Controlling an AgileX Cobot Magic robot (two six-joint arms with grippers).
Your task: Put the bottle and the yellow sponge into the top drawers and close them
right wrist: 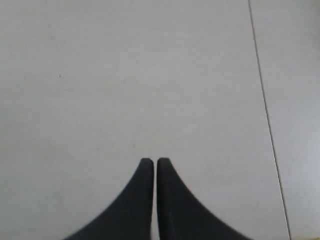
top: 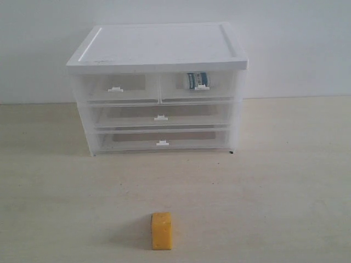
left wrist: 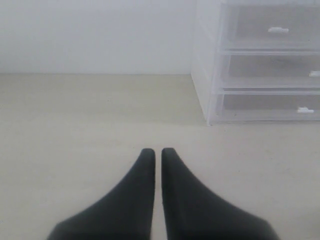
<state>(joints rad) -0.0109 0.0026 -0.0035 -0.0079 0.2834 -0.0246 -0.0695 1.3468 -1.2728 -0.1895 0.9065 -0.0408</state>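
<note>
Tapering from broad bases to rounded tips, the two matte black fingers (left wrist: 135,205) of the left claw (left wrist: 157,150) sit pressed together with only a thin straight slit between them, gripping nothing. The right claw (right wrist: 152,160) has the same smooth, dark, horn-like shape and is likewise drawn together on nothing. Below both lies the tabletop (left wrist: 75,125), a pale cream, matte surface with faint grain; in the right wrist view a thin dark seam (right wrist: 265,100) runs straight across it. Off to one side of the left claw stands the cabinet (left wrist: 202,75), a boxy unit with frosted, translucent plastic walls and an opaque white top (top: 159,49) with a raised rim. Its front holds four drawers of clear plastic, each with a small white tab handle (top: 160,117). The left top drawer (top: 123,87) and the right top drawer (top: 219,90) are half-width and sit side by side, both pushed in flush; beneath them are two full-width lower drawers (top: 131,141). The bottle (top: 196,80), a small cylinder with a dark teal-blue and white label, shows through the front of the right top drawer, just behind its handle. The yellow sponge (top: 162,231), a blunt-edged orange-yellow foam block with a grainy surface, rests on the tabletop well in front of the cabinet, apart from everything else. A plain white wall (top: 301,44) rises behind.
</note>
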